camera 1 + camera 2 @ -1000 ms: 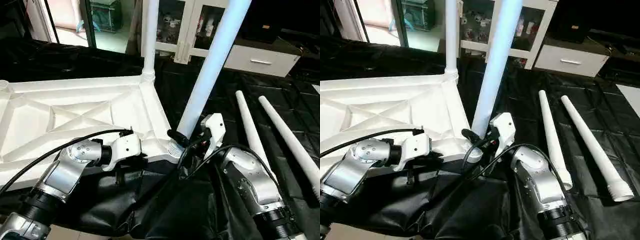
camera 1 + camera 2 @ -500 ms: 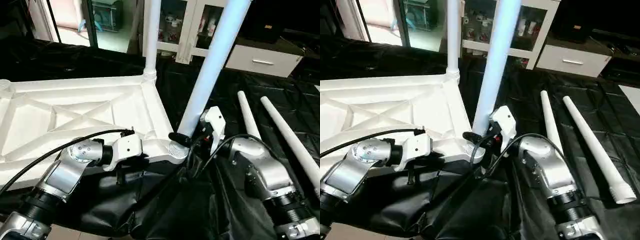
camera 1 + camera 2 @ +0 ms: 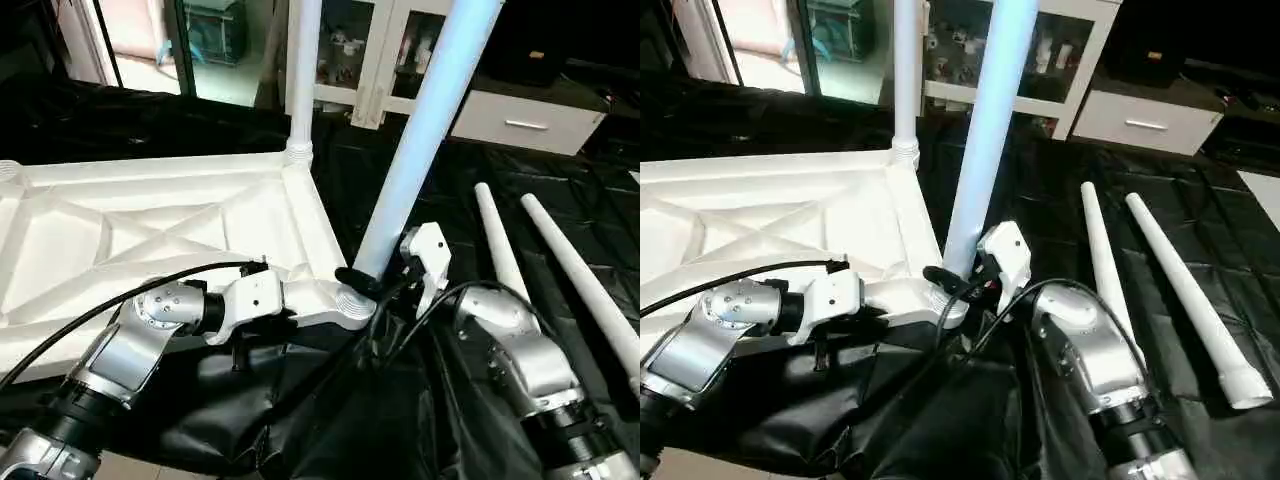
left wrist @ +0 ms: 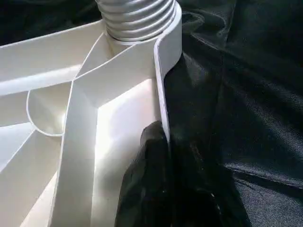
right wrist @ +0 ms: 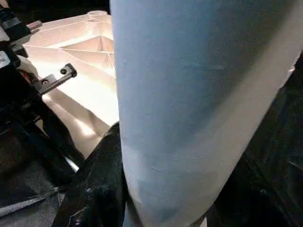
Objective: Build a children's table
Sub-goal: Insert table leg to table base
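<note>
The children's table top (image 3: 150, 230) lies upside down on the black sheet, X-ribs facing up. One white leg (image 3: 302, 70) stands upright in the far right corner socket. A second leg (image 3: 420, 130) leans in the near right corner socket (image 3: 352, 302); its ribbed end (image 4: 137, 19) sits in that socket. My right gripper (image 3: 377, 282) is shut on this leg just above the socket, a black finger (image 5: 94, 189) on each side of the tube (image 5: 189, 94). My left gripper (image 3: 292, 308) is shut on the top's rim (image 4: 163, 71) beside that corner, one finger (image 4: 149, 161) inside the wall.
Two loose white legs (image 3: 498, 250) (image 3: 585, 290) lie side by side on the black sheet to the right. White cabinets with glass doors (image 3: 375, 50) and a drawer unit (image 3: 525, 120) stand behind the work table. Black sheet bunches at the near edge (image 3: 300, 400).
My right forearm has swung a little about the leg while its gripper stays shut on it. The leg, the top and my left gripper hold their places.
</note>
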